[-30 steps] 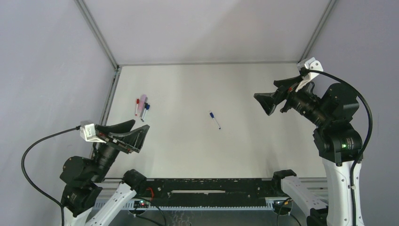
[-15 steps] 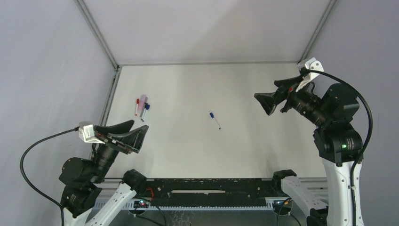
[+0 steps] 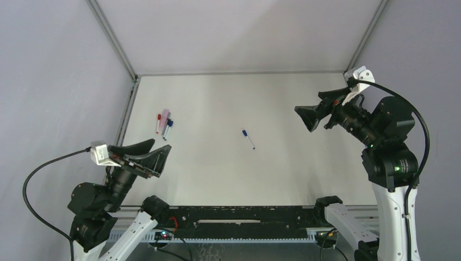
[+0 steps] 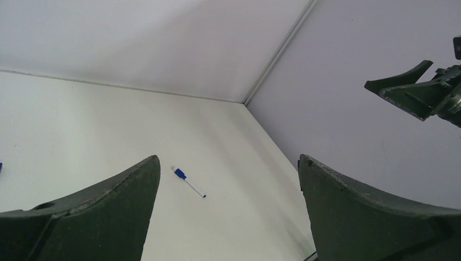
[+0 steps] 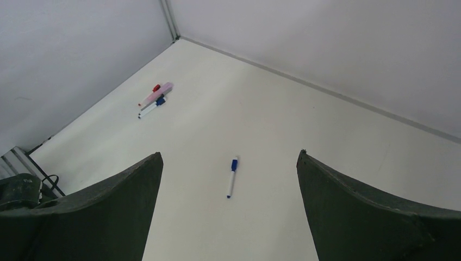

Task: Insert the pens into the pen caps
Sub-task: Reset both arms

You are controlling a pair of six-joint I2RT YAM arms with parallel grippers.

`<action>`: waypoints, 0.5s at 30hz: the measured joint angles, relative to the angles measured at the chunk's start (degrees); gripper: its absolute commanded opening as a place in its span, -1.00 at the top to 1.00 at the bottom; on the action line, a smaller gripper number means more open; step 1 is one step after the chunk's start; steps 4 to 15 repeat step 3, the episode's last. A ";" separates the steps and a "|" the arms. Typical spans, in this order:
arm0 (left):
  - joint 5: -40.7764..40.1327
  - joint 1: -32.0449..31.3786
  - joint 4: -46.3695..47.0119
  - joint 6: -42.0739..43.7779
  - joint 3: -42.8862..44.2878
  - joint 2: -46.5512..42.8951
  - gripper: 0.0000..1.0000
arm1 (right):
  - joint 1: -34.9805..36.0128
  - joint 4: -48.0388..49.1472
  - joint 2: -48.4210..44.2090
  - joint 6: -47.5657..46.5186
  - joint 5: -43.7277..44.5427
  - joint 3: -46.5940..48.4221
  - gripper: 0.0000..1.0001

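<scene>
A thin blue-and-white pen (image 3: 248, 138) lies alone mid-table; it also shows in the left wrist view (image 4: 188, 181) and the right wrist view (image 5: 232, 177). A cluster of pens (image 3: 164, 121) lies at the far left: a pink marker (image 5: 164, 88), a red-ended pen (image 5: 149, 95) and a blue-and-white pen (image 5: 151, 107), close together. I cannot make out separate loose caps at this size. My left gripper (image 3: 162, 143) is open and empty, raised at the near left (image 4: 228, 157). My right gripper (image 3: 307, 103) is open and empty, raised at the right (image 5: 230, 152).
The white table (image 3: 217, 174) is walled by grey panels at left, back and right. A black rail (image 3: 239, 220) runs along the near edge between the arm bases. The right gripper shows in the left wrist view (image 4: 413, 92).
The left gripper has not noticeably moved. The right arm and the pens have not moved.
</scene>
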 measured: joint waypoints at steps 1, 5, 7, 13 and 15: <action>0.00 0.00 -0.09 0.00 0.00 -0.07 -1.00 | 0.00 0.15 -0.04 0.00 0.11 -0.20 -0.99; -0.02 0.00 -0.31 -0.02 0.00 -0.17 -1.00 | 0.00 0.39 -0.09 0.00 0.48 -0.61 -0.99; -0.02 0.00 -0.31 -0.02 0.00 -0.17 -1.00 | 0.00 0.39 -0.09 0.00 0.48 -0.61 -0.99; -0.02 0.00 -0.31 -0.02 0.00 -0.17 -1.00 | 0.00 0.39 -0.09 0.00 0.48 -0.61 -0.99; -0.02 0.00 -0.31 -0.02 0.00 -0.17 -1.00 | 0.00 0.39 -0.09 0.00 0.48 -0.61 -0.99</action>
